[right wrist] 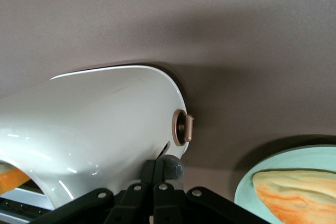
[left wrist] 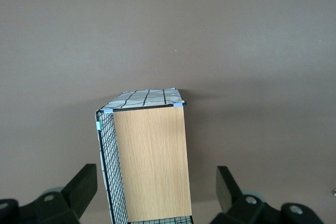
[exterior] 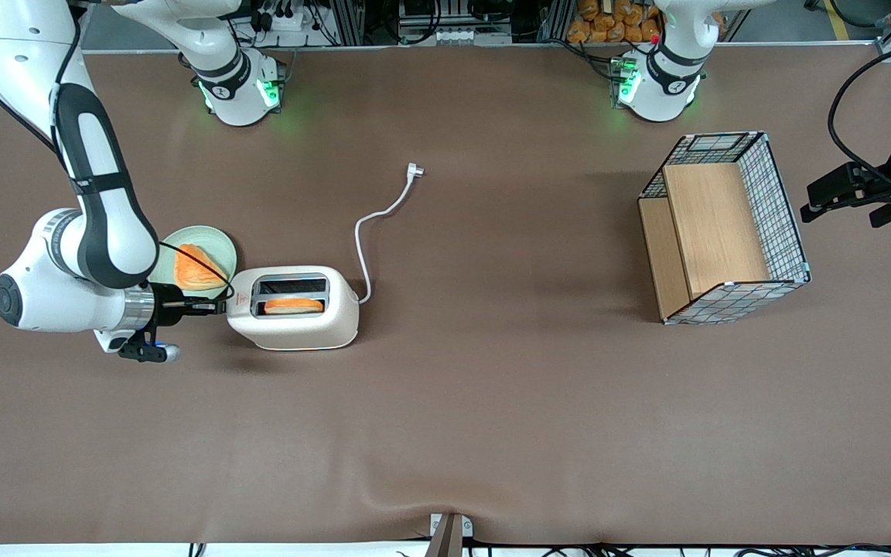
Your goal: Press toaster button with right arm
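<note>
The right arm (exterior: 97, 193) reaches in low, with its jaws (right wrist: 157, 174) drawn together into 1 narrow tip, holding nothing. That tip sits right at the narrow end of the toaster (exterior: 295, 307), which stands on the tabletop (exterior: 492, 402) directly ahead of the jaws. The toaster button (right wrist: 170, 167), a grey nub, is touching or just against the closed tip. Slightly below the tip on the same end face sits a bronze-coloured dial (right wrist: 182, 128).

A slice of toast (exterior: 293, 305) fills 1 of the 2 slots. Beside the jaws, farther from the front camera, a pale green plate (exterior: 217, 241) carries another slice of toast (exterior: 194, 268).

Likely risks: the rounded nub could slip off the thin tip if the push runs off its line, leaving the lever unlatched. A push with a forward component could shove or tip the light toaster along the tabletop instead of driving the lever. Drifting downward could strike the dial instead. The cord (exterior: 372, 232) lies unplugged, so the lever may well not stay down.

No brand or readable writing shows; only a small red triangle mark (exterior: 242, 305) on the toaster's top, its detail too small to read.
</note>
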Action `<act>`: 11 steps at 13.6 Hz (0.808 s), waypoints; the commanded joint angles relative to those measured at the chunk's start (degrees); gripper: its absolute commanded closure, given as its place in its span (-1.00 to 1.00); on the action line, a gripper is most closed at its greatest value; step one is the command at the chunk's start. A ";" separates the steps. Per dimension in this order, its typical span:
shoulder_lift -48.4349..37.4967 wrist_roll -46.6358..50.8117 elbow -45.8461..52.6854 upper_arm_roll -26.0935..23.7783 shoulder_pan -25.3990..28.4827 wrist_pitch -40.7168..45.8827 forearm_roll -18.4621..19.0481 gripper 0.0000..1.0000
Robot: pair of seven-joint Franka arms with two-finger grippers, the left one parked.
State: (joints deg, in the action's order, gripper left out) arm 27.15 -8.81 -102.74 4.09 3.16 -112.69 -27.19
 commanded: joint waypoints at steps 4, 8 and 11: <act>1.41 -3.67 -2.20 -0.66 -0.08 -2.45 -2.34 1.00; 3.34 -7.00 -2.11 -0.66 -0.69 -3.06 -4.70 1.00; 4.22 -8.94 -2.20 -0.66 -1.40 -3.59 -5.41 1.00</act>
State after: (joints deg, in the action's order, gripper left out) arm 29.43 -15.12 -103.40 4.15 2.10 -114.30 -31.16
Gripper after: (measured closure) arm 0.991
